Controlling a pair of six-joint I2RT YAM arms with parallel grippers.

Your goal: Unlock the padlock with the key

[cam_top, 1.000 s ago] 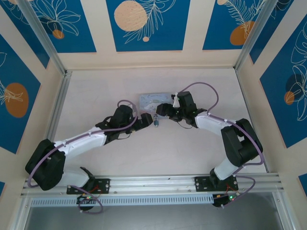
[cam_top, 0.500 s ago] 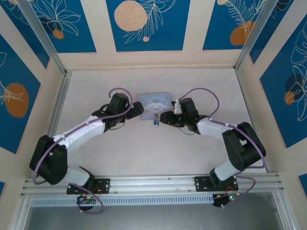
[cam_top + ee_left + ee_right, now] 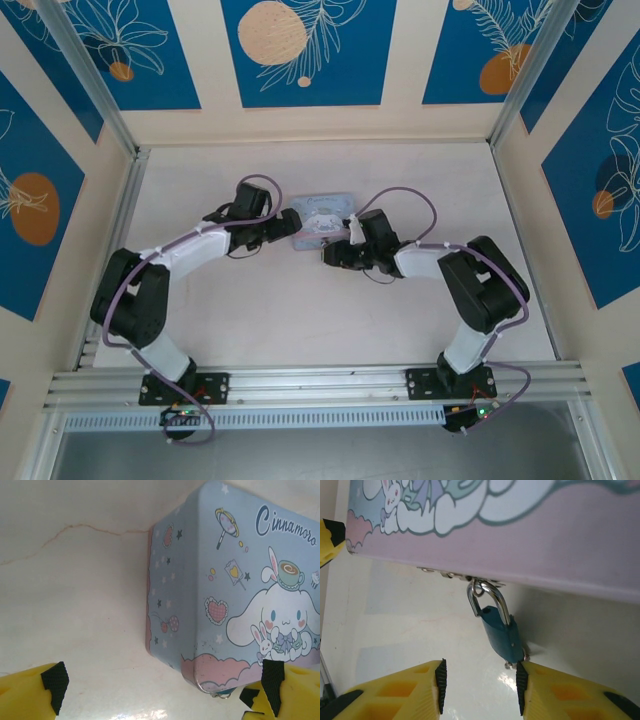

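**Both hands open at the tin box, padlock hanging from its hasp**

Nearest, along the aluminium rail (image 3: 320, 380) at the bench (image 3: 300, 310) edge: both arm bases, arms bent inward toward the middle of the bench.

Further in, right hand (image 3: 480, 680) low over the bench on the near side of the tin. Partly open, clamped on nothing, yellow fingers (image 3: 400, 692) with black pads set to either side.

Between those fingers, the padlock (image 3: 501, 635): small, teal-blue, tilted, lower end resting on the bench right against the inner pad of the finger at picture right. Touching or just beside, cannot tell. Silver shackle (image 3: 502, 606) open and looped through the metal hasp (image 3: 451, 574) on the tin's near edge. A small silvery bit (image 3: 509, 665) at the lock's lower end, too small to tell what.

Just behind, the tin box (image 3: 235, 570): pale blue lid, pink band along the side, white long-eared cartoon figure, hearts and stars, lettering "Cinnamoro" cut off at the frame edge. Flat on the bench, lid up.

At the tin's left near corner, left hand (image 3: 164, 687): spread apart and likewise empty, one finger out over bare bench, the other close by the tin's near edge.

Farthest back, beige wall panels (image 3: 300, 50) with blue and orange leaf prints.
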